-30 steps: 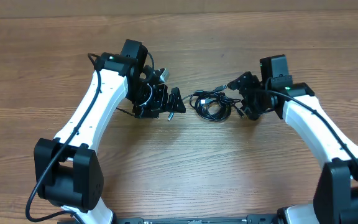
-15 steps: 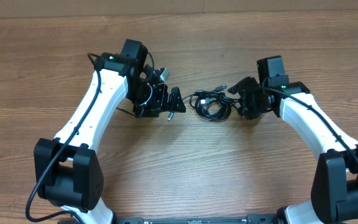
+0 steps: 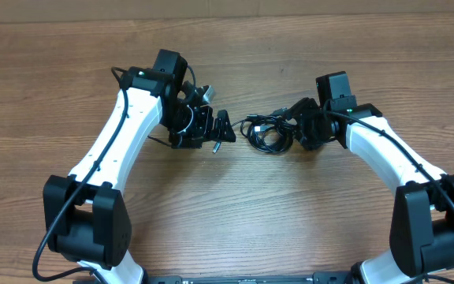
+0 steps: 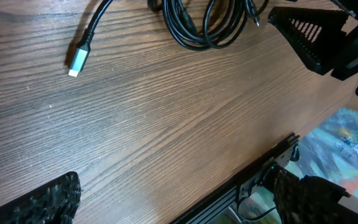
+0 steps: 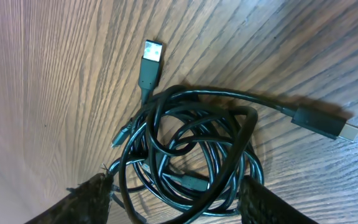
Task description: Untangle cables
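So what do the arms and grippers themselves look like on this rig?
Both match. The left arm and right arm have white links, bulky black joint housings and a thick black cable running along each link. The left gripper and right gripper are black, with rough textured fingers.

We're over a brown wooden table (image 3: 235,217), its grain running side to side. Out in the middle, a touch nearer the far edge than the near one, a knot of thin black cables (image 3: 268,132) lies flat on the wood. It's loop over loop in one loose coil. A silvery-blue plug (image 4: 76,63) rests out on bare wood, clear of the coil, its cord curving back in. A short dark plug (image 5: 150,57) pokes out one side, and a longer plug (image 5: 325,124) sticks out another.
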`<state>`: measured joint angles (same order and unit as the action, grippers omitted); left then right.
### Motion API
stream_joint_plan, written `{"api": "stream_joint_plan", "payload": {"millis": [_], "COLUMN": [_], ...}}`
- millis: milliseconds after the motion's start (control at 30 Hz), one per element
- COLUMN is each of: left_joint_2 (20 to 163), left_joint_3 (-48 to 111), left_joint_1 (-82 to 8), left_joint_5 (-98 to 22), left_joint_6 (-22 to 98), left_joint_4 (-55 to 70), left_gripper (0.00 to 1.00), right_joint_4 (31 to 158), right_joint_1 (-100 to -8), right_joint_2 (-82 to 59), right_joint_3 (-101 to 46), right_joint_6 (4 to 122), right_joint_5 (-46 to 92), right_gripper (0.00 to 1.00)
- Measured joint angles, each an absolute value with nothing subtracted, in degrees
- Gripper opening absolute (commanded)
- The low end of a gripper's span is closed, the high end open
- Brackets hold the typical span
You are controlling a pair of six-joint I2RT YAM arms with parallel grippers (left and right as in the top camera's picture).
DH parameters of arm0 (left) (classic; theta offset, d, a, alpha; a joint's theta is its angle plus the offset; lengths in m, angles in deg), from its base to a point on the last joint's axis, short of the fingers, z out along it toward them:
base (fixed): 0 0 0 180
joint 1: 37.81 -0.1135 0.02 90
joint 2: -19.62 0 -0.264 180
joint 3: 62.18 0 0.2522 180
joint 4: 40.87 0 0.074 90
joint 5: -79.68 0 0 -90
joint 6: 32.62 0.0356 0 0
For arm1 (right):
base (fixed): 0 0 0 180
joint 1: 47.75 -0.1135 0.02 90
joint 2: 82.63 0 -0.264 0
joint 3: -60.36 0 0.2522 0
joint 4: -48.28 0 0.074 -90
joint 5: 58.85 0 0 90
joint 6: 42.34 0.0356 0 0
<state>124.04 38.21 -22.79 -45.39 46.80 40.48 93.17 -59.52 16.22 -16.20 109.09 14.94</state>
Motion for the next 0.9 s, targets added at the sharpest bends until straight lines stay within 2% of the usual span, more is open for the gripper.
{"api": "stream_joint_plan", "payload": {"millis": [100,267,600,900], "left_joint_2": [124.0,124.0,124.0,124.0], "left_joint_3": [38.2,38.2,38.2,38.2], "left_joint_1": [-22.8,-22.8,-22.8,-22.8], "left_joint_5": [-45.4,-45.4,-45.4,-45.4], "left_joint_6": [46.8,46.8,46.8,46.8], "left_joint_4": [40.2,40.1,40.1,40.1], "left_gripper": [1.0,1.0,0.99,1.0], "right_joint_4": [93.1,92.5,91.6,91.2], "right_joint_1": [-59.5,-59.5,-59.5,-59.8], "right_joint_2": [16.2,16.2,16.2,16.2], "right_joint_3": [-16.2,-16.2,-16.2,-16.2], "right_joint_6": [109.1,109.1,109.1,109.1], "right_joint_5": [15.4,15.7,15.9,16.2], "right_gripper": [0.54,0.52,0.41,0.18]}}
